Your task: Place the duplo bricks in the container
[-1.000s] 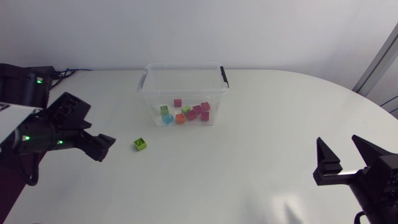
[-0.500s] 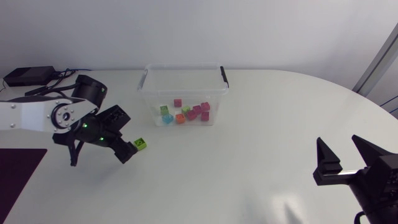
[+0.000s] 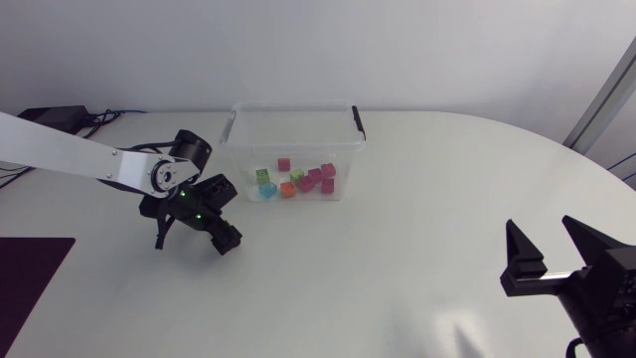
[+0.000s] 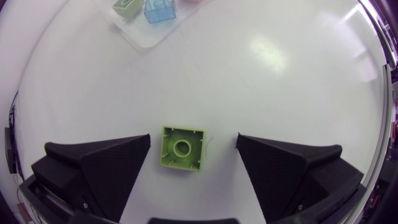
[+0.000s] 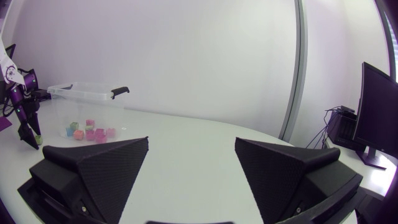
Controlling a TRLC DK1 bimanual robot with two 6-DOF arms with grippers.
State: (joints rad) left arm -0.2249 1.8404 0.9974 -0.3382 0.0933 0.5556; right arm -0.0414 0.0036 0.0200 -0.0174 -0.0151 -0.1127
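Bunch of bricks (image 3: pixel 295 179) already in clear container (image 3: pixel 293 105); one green brick (image 4: pixel 182 147) left out on surface (image 3: pixel 397 249), near container. Left jaws spread wide, straddling it, neither touching. Right jaws parted, empty, well apart from everything. Grasp, lift, drop into container all yet to come

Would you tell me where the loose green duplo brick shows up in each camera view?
Head view: not visible; the left hand covers it.
Left wrist view: the green duplo brick lies between the hand's open fingers.
Right wrist view: a small green speck under the distant left hand.
Shared landmark: the clear container holding bricks.
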